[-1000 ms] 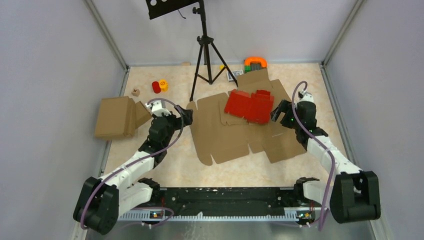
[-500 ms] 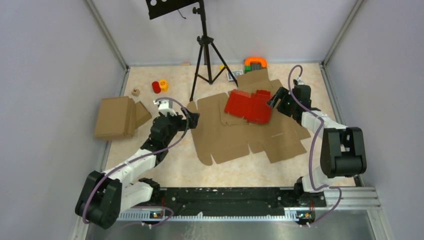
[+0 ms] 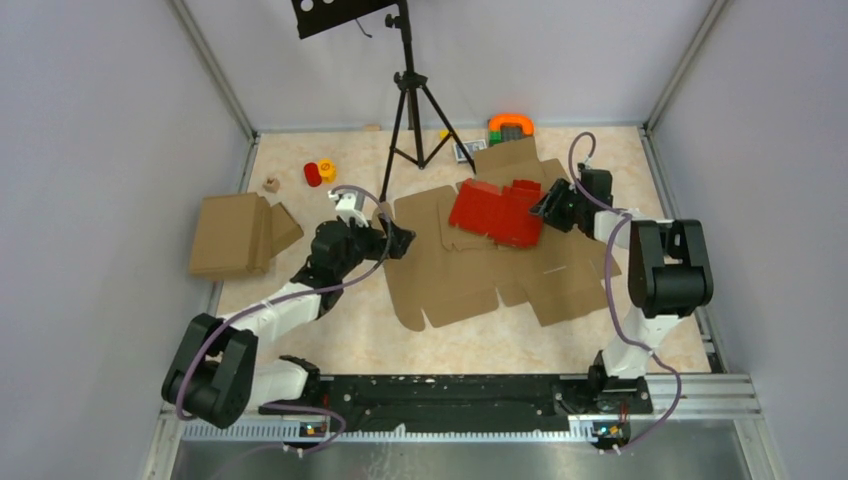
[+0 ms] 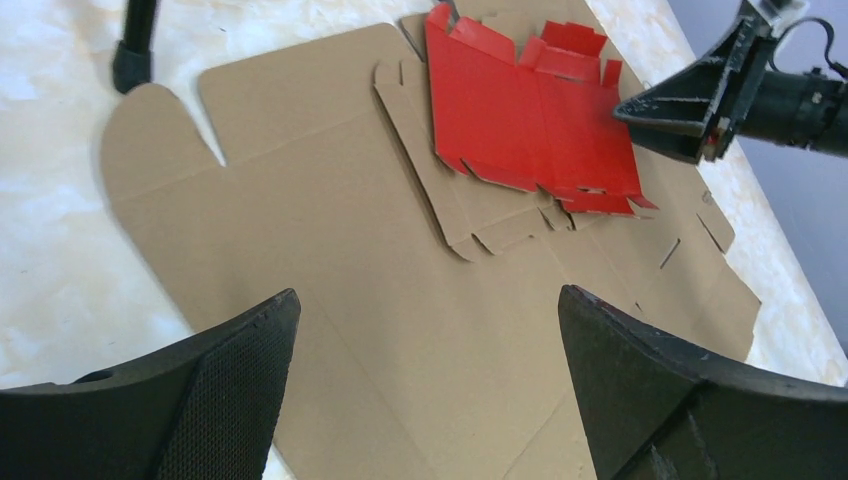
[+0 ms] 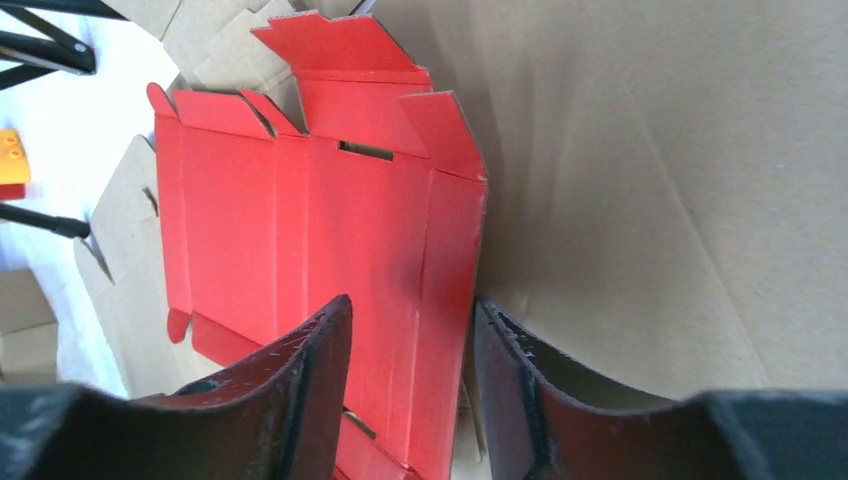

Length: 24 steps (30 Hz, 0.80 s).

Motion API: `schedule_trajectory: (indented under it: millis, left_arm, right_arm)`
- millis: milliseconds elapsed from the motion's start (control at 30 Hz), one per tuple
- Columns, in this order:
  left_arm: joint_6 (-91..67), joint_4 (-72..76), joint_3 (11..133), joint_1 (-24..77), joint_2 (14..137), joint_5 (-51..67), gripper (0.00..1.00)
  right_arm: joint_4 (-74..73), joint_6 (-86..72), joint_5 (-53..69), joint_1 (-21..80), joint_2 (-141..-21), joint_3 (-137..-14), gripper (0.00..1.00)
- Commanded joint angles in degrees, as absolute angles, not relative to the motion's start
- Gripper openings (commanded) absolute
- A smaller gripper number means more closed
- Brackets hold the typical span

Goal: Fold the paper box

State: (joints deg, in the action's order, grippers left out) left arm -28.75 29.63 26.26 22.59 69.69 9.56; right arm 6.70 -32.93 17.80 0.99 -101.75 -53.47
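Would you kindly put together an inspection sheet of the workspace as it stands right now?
Surface: table, beige marbled top, middle covered by flat brown cardboard cut-outs.
Job's things: paper box, red, unfolded, lying on the cut-outs.
Clutter: folded brown box at left; red and yellow pieces, orange-green toy near the far wall.
Grippers: left gripper open above the cut-outs; right gripper closing, straddling the paper box's edge.
Cables: purple cables loop along both arms.
Surroundings: tripod standing on the table; plain walls.
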Motion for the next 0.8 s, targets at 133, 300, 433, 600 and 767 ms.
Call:
schedule_trajectory:
  millis: [133, 300, 433, 600, 767]
  left_arm:
    - [-28.4, 29.8, 33.5, 22.6, 77.5, 20.5, 0.98]
    - [-28.6, 28.9, 34.8, 22.7, 79.1, 22.0, 0.98]
    - [-28.6, 28.8, 34.8, 22.7, 79.0, 22.1, 0.99]
    - [-29.6, 30.1, 34.5, 22.7, 79.4, 23.3, 0.99]
    - [-29.3, 25.9, 37.4, 22.7, 83.0, 23.9, 0.92]
  right_arm:
    - [13.1, -35.9, 25.4, 0.7, -102.9, -56.8, 0.18]
    - [15.0, -37.3, 33.6, 0.4, -102.5, -57.6, 0.0]
    - [15.8, -37.6, 35.9, 0.4, -97.3, -54.6, 0.0]
    - [11.4, -35.4, 39.7, 0.4, -92.7, -50.7, 0.0]
    - [10.5, -34.8, 41.5, 0.5, -89.7, -43.6, 0.0]
